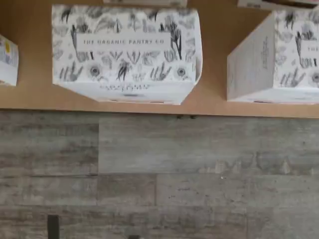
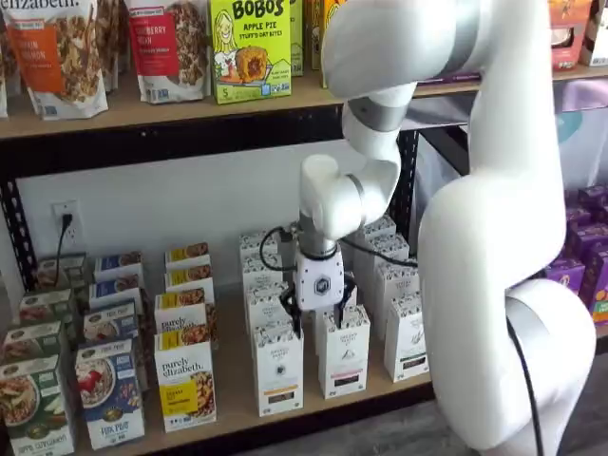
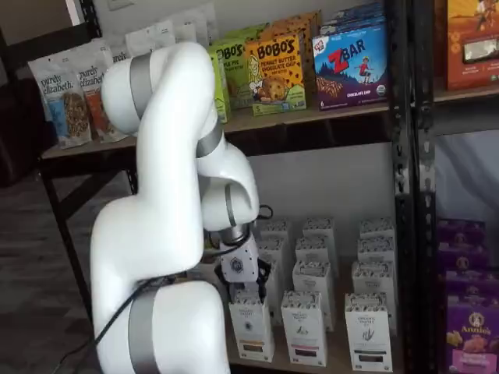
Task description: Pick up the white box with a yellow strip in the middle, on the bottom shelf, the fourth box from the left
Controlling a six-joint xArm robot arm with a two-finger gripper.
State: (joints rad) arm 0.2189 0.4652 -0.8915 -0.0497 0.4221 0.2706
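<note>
1. In the wrist view the white box (image 1: pixel 127 52) is seen from above. Its patterned lid reads "The Organic Pantry Co" and it stands near the front edge of the bottom shelf (image 1: pixel 214 102). A like white carton (image 1: pixel 279 59) stands apart on one side, and the corner of a yellow-labelled box (image 1: pixel 7 59) shows on the other. The gaps on both sides leave room for fingers to slip down. Grey plank floor (image 1: pixel 159 174) fills the rest of the picture, so the camera seems to hang over the shelf's front edge. Two black fingertips show at the bottom edge
2. In a shelf view the gripper (image 2: pixel 315 328) points straight down from the bent arm (image 2: pixel 494 237), likely for a grasp from the top. Its two black fingers stand apart with a plain gap. It hangs just above the front row, between the white box (image 2: pixel 278 366) and the next carton (image 2: pixel 343 351), and grips nothing. By my judgement it has to shift over the white box before it goes down. The tan strip sits low on the box front
3. In a shelf view the gripper (image 3: pixel 236 290) shows plainly, and the finger gap can be seen here. The white box (image 3: pixel 251 327) stands at the front of the bottom shelf (image 3: pixel 335 365), leftmost of the three front cartons in sight, untouched
</note>
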